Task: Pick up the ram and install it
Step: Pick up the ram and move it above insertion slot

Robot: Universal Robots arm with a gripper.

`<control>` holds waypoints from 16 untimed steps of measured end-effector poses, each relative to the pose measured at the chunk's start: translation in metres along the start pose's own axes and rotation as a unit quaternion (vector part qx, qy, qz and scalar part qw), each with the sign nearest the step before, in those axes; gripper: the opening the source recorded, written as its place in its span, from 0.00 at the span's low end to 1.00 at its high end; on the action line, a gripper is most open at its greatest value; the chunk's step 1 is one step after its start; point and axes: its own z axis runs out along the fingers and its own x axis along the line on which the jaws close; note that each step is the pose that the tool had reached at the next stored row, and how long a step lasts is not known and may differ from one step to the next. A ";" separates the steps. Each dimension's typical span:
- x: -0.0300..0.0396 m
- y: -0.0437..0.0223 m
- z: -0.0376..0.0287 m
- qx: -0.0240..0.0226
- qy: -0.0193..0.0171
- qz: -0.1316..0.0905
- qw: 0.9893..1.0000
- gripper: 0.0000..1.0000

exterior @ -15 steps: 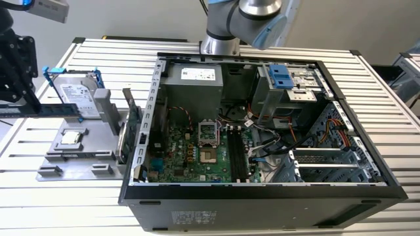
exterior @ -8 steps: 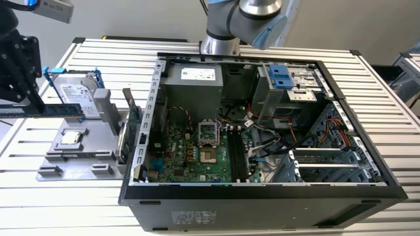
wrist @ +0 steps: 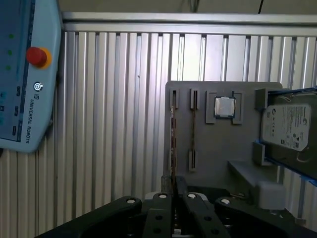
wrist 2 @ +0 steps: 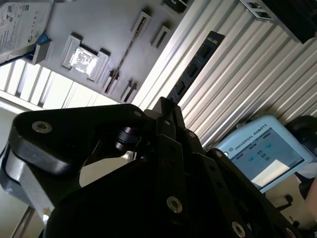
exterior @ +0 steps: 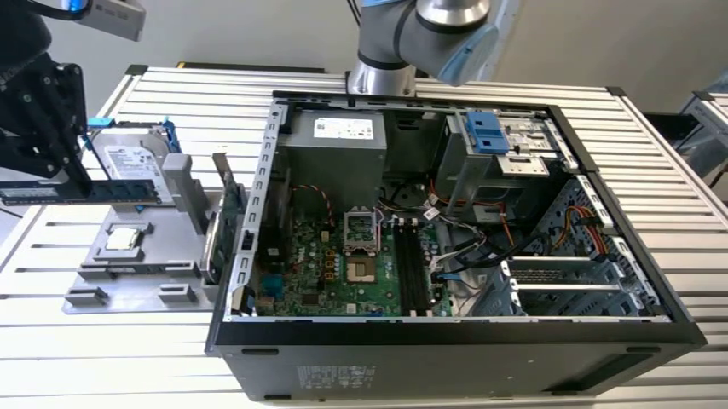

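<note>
The ram [exterior: 119,190] is a thin dark stick with a whitish label. It hangs level above the grey fixture tray [exterior: 142,256] at the exterior view's left, with my black gripper [exterior: 78,181] shut on it. In the first wrist view the ram [wrist: 173,139] shows edge-on, running out from the gripper [wrist: 173,191] along the tray's slotted side. In the second wrist view the ram [wrist 2: 195,67] is a dark strip reaching away from the fingers [wrist 2: 166,111]. The open computer case [exterior: 245,256] lies to the right, its motherboard's long black memory slots [exterior: 412,266] bare.
On the tray sit a square silver processor [exterior: 123,239], a silver hard drive with blue rails [exterior: 131,158] and an upright green expansion card [exterior: 228,213]. A teach pendant [wrist: 25,74] lies on the ribbed aluminium table [wrist: 124,124]. Cables and a drive cage crowd the case's right half.
</note>
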 end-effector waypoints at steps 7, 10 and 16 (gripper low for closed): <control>0.0003 -0.0085 0.0000 0.000 0.000 0.000 1.000 0.00; 0.0004 -0.0121 0.0001 0.000 0.000 0.000 1.000 0.00; 0.0006 -0.0191 0.0001 0.000 0.000 0.000 1.000 0.00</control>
